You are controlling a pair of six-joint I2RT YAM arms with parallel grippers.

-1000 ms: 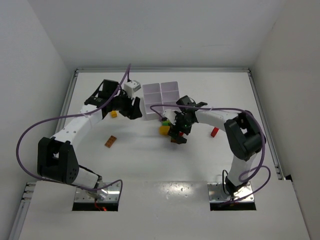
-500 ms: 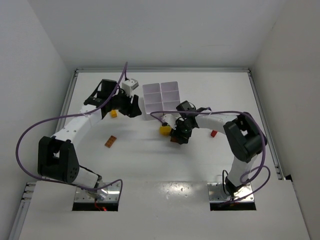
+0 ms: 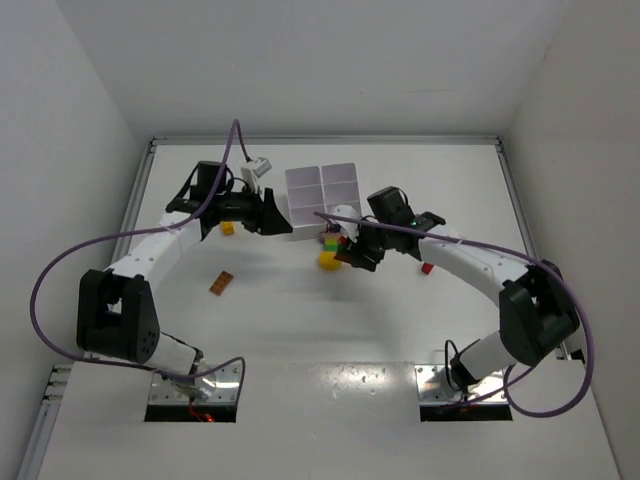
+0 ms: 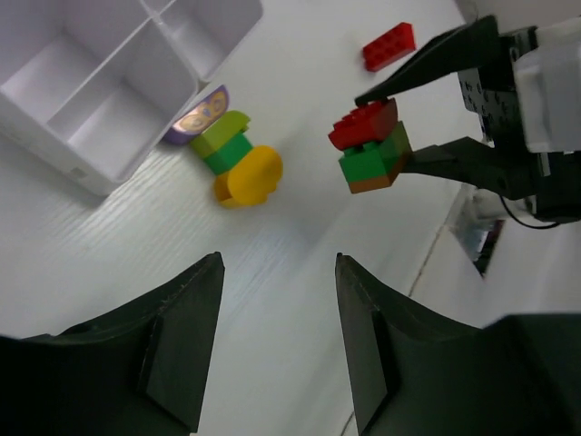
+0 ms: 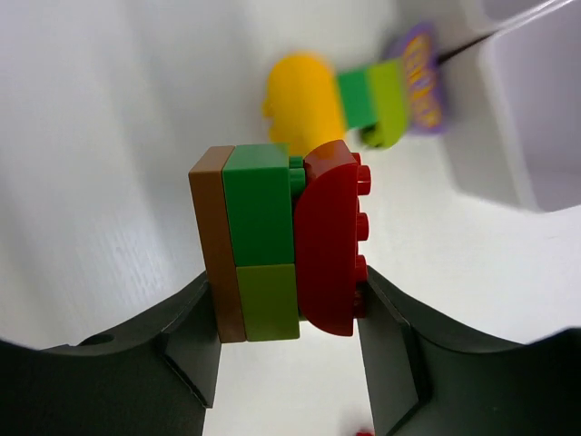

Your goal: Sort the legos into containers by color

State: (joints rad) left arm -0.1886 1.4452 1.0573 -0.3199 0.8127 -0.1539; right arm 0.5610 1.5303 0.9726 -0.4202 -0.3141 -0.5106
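**Step in hand: separating a multicolour stack.**

1. The right tool [image 5: 286,304] is clamped on the held clump [image 5: 272,241], which is a brown plate, green and lime bricks and a red cap. The clump appears lifted off the worktop [image 3: 300,320], on the near side of the tray [image 4: 195,86] and just beside the loose clump [image 4: 231,163] of purple, lime, green and yellow.
2. The left tool [image 4: 277,263] has its jaws apart and empty, and faces the held clump from the left.
3. The tray compartments in the left wrist view hold no bricks.

**Next move (judged):** bring the left tool onto one layer, probably the red cap, close it and pull. The right tool must keep its hold on the remainder.
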